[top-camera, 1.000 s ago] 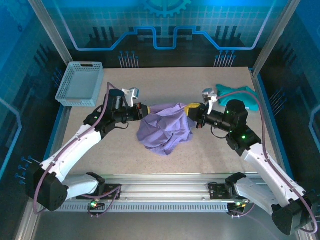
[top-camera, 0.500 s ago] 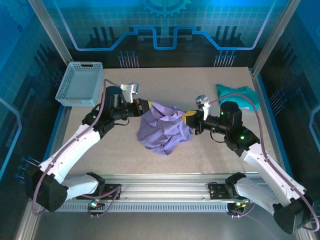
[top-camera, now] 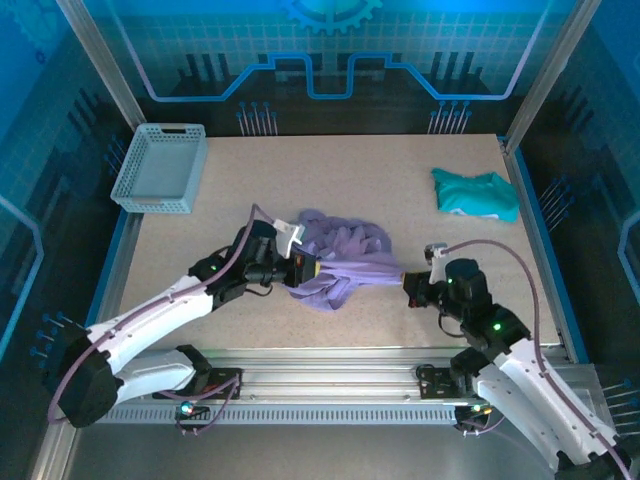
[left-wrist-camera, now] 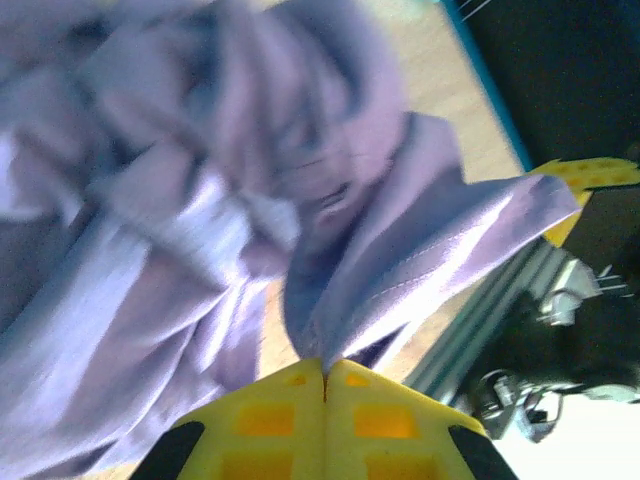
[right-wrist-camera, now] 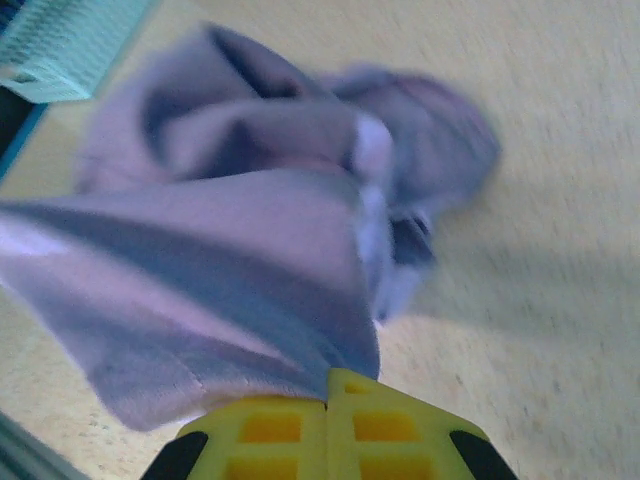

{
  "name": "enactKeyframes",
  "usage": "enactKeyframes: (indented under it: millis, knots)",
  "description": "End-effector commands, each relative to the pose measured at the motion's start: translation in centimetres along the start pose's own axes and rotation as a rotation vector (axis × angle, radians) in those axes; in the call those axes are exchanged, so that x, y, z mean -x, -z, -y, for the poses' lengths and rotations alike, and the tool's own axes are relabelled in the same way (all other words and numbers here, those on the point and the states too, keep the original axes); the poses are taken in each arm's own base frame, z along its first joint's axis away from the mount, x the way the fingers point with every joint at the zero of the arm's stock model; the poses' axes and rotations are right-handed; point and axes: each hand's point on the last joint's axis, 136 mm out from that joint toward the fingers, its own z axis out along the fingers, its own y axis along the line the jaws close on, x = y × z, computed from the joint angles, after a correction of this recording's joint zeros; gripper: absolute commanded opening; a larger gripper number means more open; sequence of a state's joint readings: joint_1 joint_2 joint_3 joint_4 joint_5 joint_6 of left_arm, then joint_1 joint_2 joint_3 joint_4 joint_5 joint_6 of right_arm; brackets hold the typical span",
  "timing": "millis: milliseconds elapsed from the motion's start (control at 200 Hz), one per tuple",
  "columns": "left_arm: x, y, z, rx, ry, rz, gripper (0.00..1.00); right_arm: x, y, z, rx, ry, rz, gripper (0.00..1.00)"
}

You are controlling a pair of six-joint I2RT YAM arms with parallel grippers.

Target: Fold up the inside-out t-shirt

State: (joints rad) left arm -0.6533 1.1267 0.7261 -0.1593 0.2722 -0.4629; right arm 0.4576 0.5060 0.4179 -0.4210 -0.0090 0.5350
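Beige speckled tabletop (top-camera: 330, 170) sits inside a blue-lit enclosure with aluminium posts. One plain lavender-purple t-shirt (top-camera: 340, 250) of thin soft fabric lies bunched in the middle of the table, toward the near edge. Its long axis runs left to right. A crumpled heap sits at the left and far side, and a stretched band of cloth tapers from it to a point at the right.

The left gripper (top-camera: 310, 268) is clenched on a fold at the heap's near-left edge. In the left wrist view its yellow fingers (left-wrist-camera: 265, 415) meet with no gap, and the t-shirt (left-wrist-camera: 200, 200) rises from between the tips of the left gripper (left-wrist-camera: 323, 370). The right gripper (top-camera: 405, 283) is clamped on the narrow right end of the band. In the right wrist view the right gripper (right-wrist-camera: 327, 385) is pressed together, with the t-shirt (right-wrist-camera: 230, 250) fanning out away from it.

One folded teal-green garment (top-camera: 475, 193) lies at the far right, well apart from the t-shirt. One pale blue plastic basket (top-camera: 160, 168) with slatted walls stands at the far left corner. Two arms are in view.
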Motion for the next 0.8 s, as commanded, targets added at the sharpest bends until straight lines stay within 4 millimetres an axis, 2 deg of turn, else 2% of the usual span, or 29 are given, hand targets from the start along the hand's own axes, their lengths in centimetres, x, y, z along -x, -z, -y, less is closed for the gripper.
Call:
enactKeyframes:
  millis: [0,225,335,455,520,585,655,725,795]
  knots:
    - [0.6,-0.3,-1.4,0.066,-0.067,0.072,0.00,0.3,0.0,2.2,-0.089,-0.117,0.093,0.00]
    - [-1.6,-2.3,-2.2,0.083,-0.100,0.012,0.00,-1.6,-1.4,1.7,-0.030,-0.098,0.028,0.00]
    - [-3.6,-3.4,-2.7,0.088,-0.105,-0.038,0.00,-3.0,-1.6,1.8,-0.038,-0.112,-0.041,0.01]
    - [-6.7,-4.4,-3.2,0.086,-0.098,-0.100,0.00,-4.7,-1.0,2.6,-0.084,-0.148,-0.101,0.12]
    - [-8.3,-4.8,-2.9,0.070,-0.100,-0.126,0.00,-4.5,-0.3,2.7,-0.107,-0.148,-0.088,0.21]
    - [-9.3,-5.1,-2.5,0.053,-0.105,-0.150,0.09,-3.6,0.4,2.9,-0.130,-0.138,-0.058,0.28]
    - [-9.6,-5.1,-2.2,0.044,-0.106,-0.162,0.21,-2.6,0.8,2.8,-0.146,-0.124,-0.031,0.32]
    - [-9.1,-4.7,-1.9,0.048,-0.113,-0.153,0.34,-1.8,0.7,2.5,-0.141,-0.097,-0.013,0.33]
    - [-8.3,-3.9,-1.4,0.051,-0.133,-0.134,0.42,-1.2,0.2,1.9,-0.127,-0.066,-0.022,0.34]
